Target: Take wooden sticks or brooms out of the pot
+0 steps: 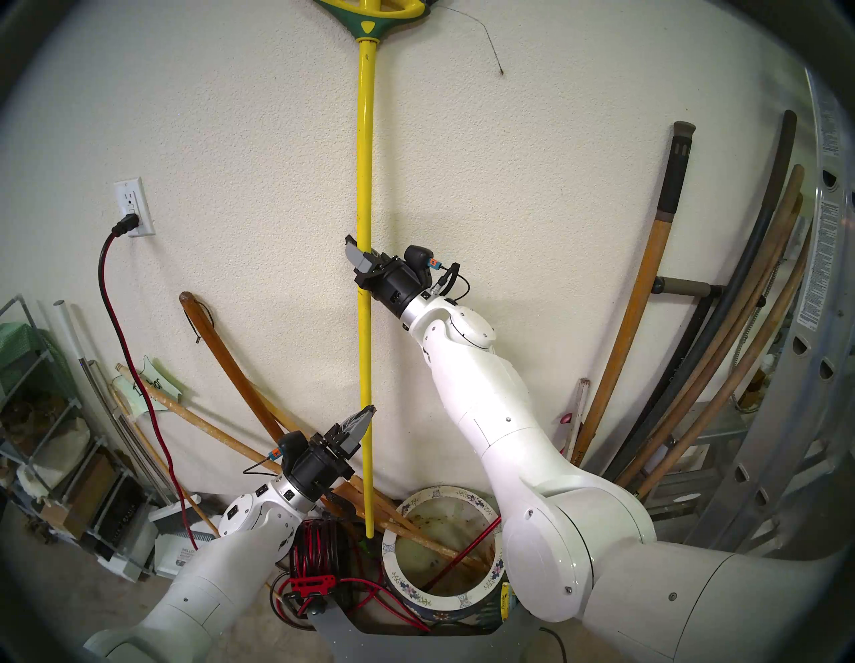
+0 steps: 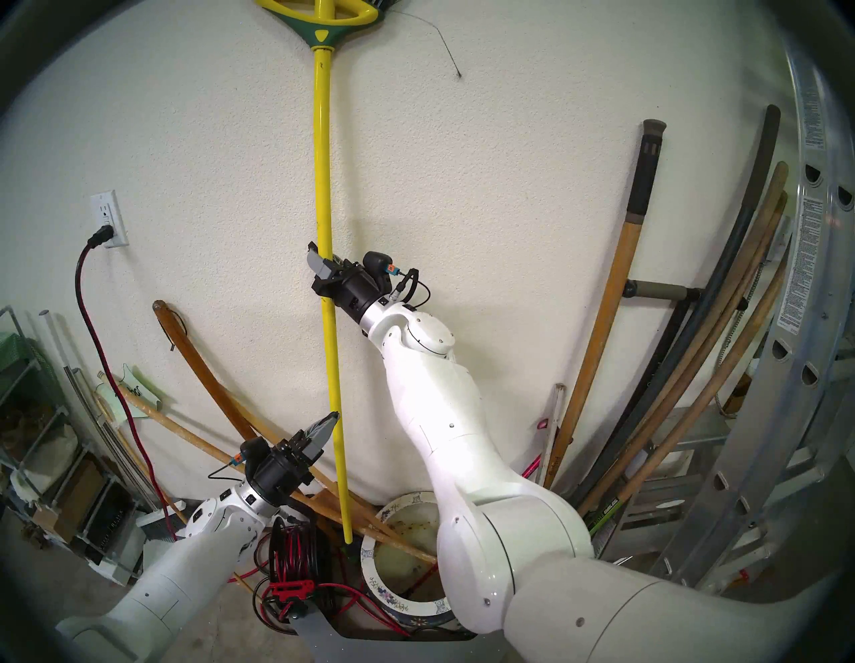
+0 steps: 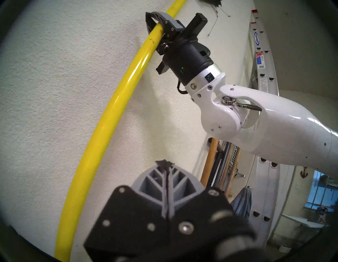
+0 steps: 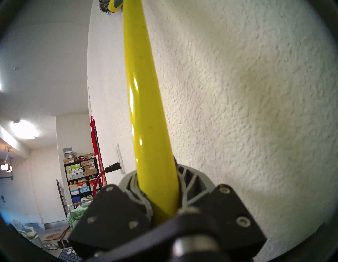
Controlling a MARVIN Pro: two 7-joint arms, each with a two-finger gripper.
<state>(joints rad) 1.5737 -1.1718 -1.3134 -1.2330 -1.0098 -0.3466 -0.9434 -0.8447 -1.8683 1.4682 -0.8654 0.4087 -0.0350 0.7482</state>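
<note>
The broom [image 1: 365, 162] stands upright against the wall, with a thin yellow pole and a yellow-and-green head [image 1: 368, 18] at the top edge. My right gripper [image 1: 358, 252] is shut on the pole at mid height, and its fingers [image 4: 190, 181] wrap the pole [image 4: 144, 109] in the right wrist view. The pole's lower end [image 1: 369, 532] hangs by the left rim of the pot [image 1: 393, 555], outside the opening. My left gripper [image 1: 368, 412] is shut and empty, just left of the pole [image 3: 102, 128]. The floral pot [image 2: 370, 560] holds brown wooden handles and a thin red rod.
A red-black cord reel [image 1: 319, 551] sits left of the pot. A cord runs up to a wall outlet [image 1: 134, 208]. Long-handled tools [image 1: 647, 301] and an aluminium ladder [image 1: 809, 324] lean at the right. Wire shelves [image 1: 37, 416] stand at the left. The wall is close behind.
</note>
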